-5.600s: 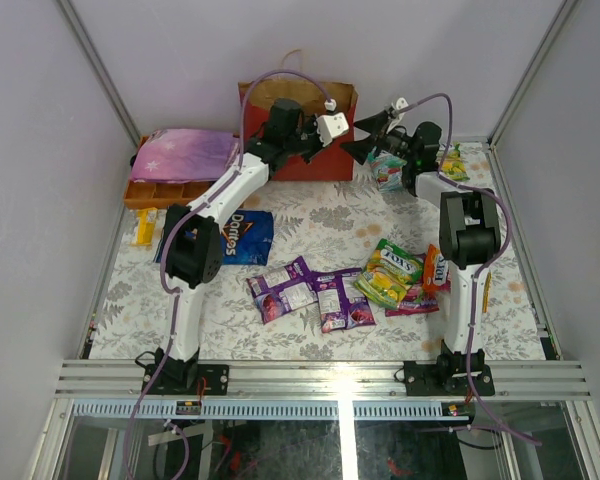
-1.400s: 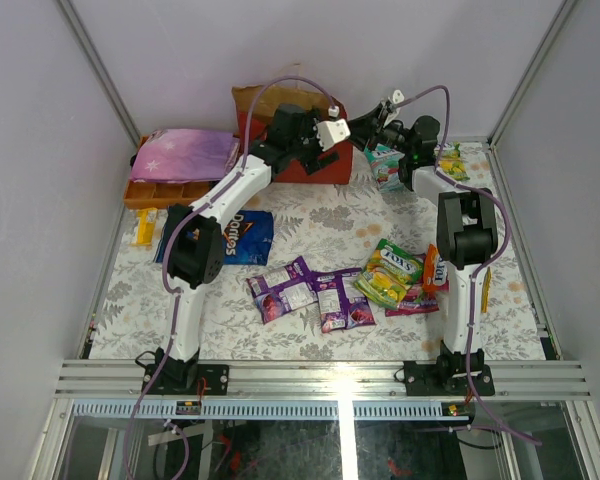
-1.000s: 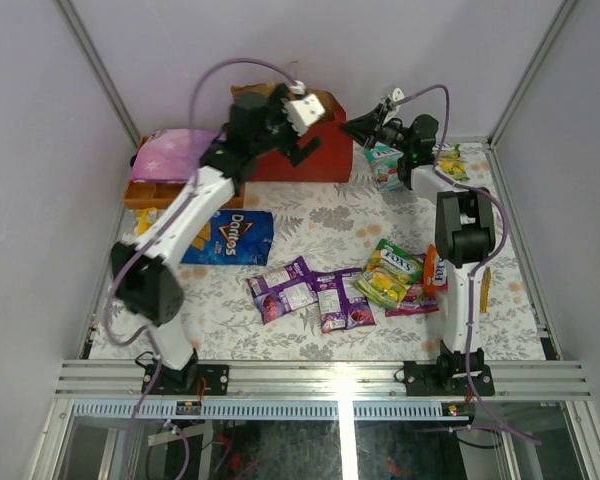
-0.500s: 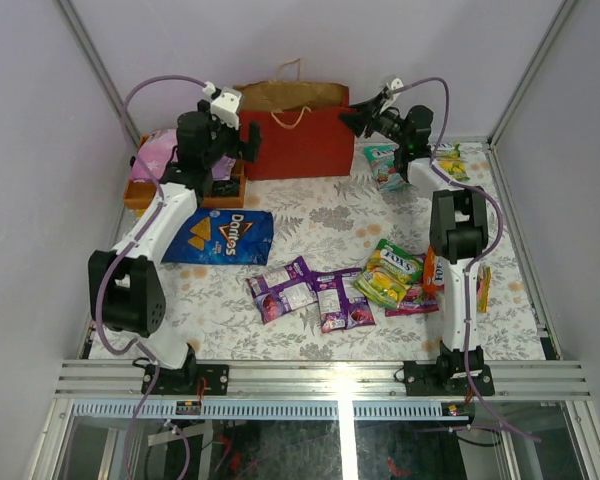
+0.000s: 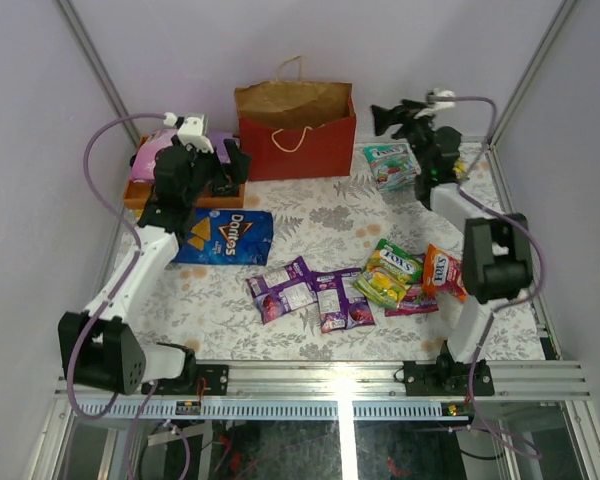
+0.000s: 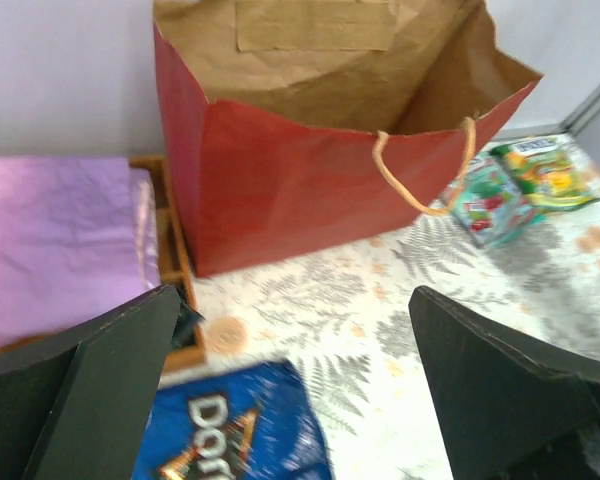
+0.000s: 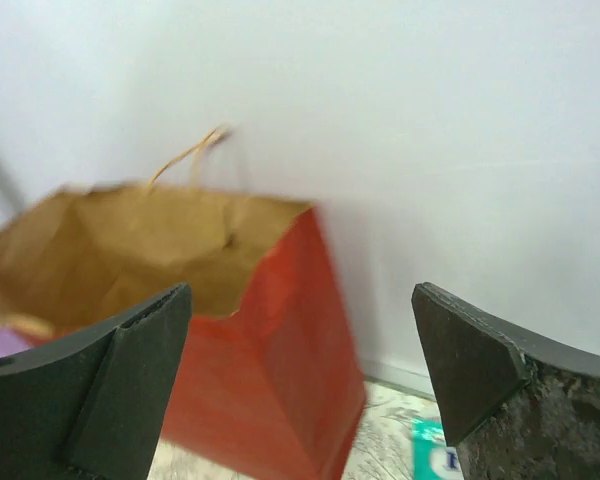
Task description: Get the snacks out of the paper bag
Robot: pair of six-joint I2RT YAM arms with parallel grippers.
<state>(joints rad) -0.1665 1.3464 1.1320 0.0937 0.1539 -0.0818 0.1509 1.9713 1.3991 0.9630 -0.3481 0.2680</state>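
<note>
Two grippers: left gripper (image 6: 292, 297) and right gripper (image 7: 300, 290) both have their fingers spread wide, nothing pinched, nothing touching them
left gripper spot: hanging over the back-left of the table, just by the compartment tray (image 5: 140, 192), looking at the bag from its left-front
right gripper spot: up in the air to the right of the bag's top edge, pointed at it but clear of it
paper bag (image 5: 298, 135): red outside, brown kraft inside, standing upright at the back wall with its mouth wide open. One cord handle droops over the front face, the other sticks up at the back. Can't see down to the bottom from any view, so no clue what's in there
Doritos bag (image 5: 225, 237): blue, flat on the tablecloth (image 5: 320, 220), in front of the tray and left-front of the paper bag, fully outside it
purple packets (image 5: 280, 288): two of them, side by side mid-table
green packet (image 5: 388, 272): right of the purple ones, with the pink-red packet (image 5: 415, 302) poking out at its near edge and the orange packet (image 5: 438, 270) right next to it
teal packet (image 5: 388, 165): flat on the cloth just right of the paper bag, yellow-green packet (image 6: 545, 168) beside it
starry pouch (image 5: 155, 152): pink-purple, lying on top of the tray
</note>
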